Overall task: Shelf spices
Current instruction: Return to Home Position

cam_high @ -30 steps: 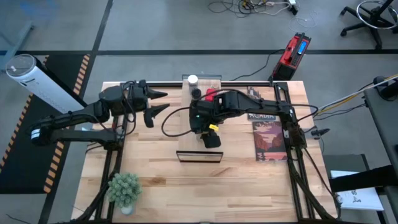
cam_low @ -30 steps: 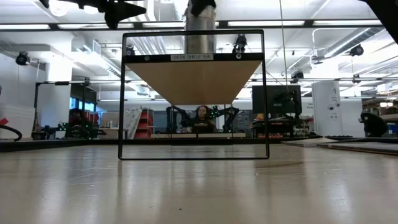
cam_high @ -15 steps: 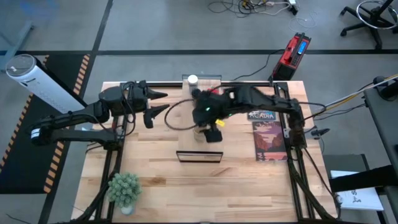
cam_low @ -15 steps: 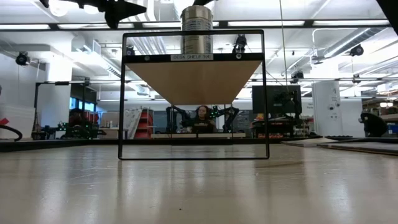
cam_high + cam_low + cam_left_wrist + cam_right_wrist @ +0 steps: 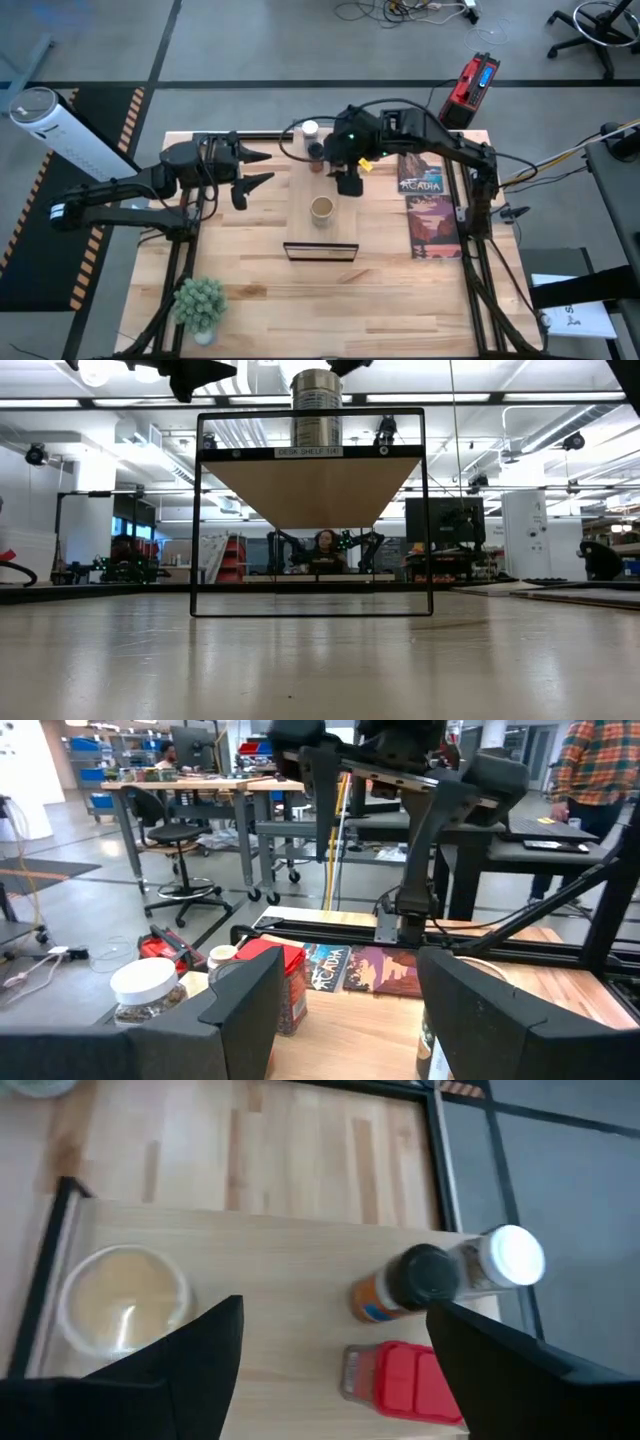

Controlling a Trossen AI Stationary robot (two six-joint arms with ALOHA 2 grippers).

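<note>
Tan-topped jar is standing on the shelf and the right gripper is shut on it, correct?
Not quite: the tan-topped jar stands on the shelf, but the right gripper is open and apart from it, as the right wrist view shows.

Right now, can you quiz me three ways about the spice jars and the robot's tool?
1. Where is the tan-topped jar? A on the shelf B on the floor C in the air
2. How many things stand on the shelf? A two B four C six
3. The right tool is: A open, holding nothing B shut on a jar C shut, empty

1 A: it stands on the pale board, apart from the others.
2 B: it, the black-lidded jar, the white-capped jar and the red tin.
3 A: it is spread wide with nothing inside.
</note>
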